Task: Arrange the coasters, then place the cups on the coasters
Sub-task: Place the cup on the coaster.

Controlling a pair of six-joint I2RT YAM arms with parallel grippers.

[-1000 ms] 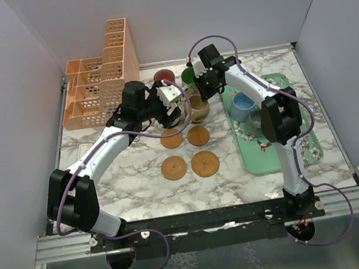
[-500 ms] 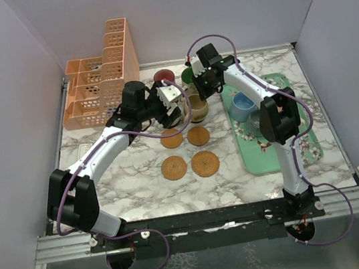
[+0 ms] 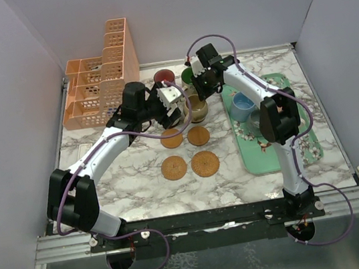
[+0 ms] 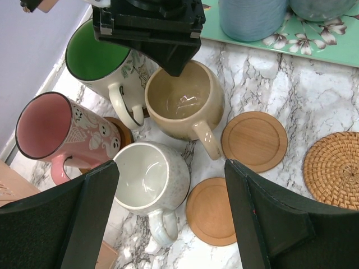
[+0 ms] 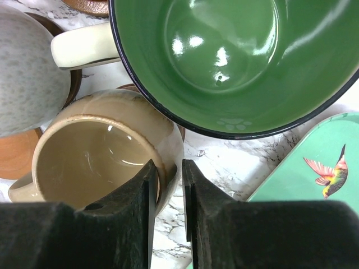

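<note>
Cups are being placed. The right end effector is straddling the rim of the tan cup, just beside the green cup, jaws narrow; gripping or not, I cannot tell. The left end effector is hovering wide over the cream cup, also near the green cup. Next likely needs a straight lift off that rim.

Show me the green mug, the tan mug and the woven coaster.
green mug (image 4: 98, 53), left wrist view, on its green inside.
tan mug (image 4: 180, 103), left wrist view, on its inner bottom.
woven coaster (image 4: 335, 168), left wrist view, on its woven top.
</note>
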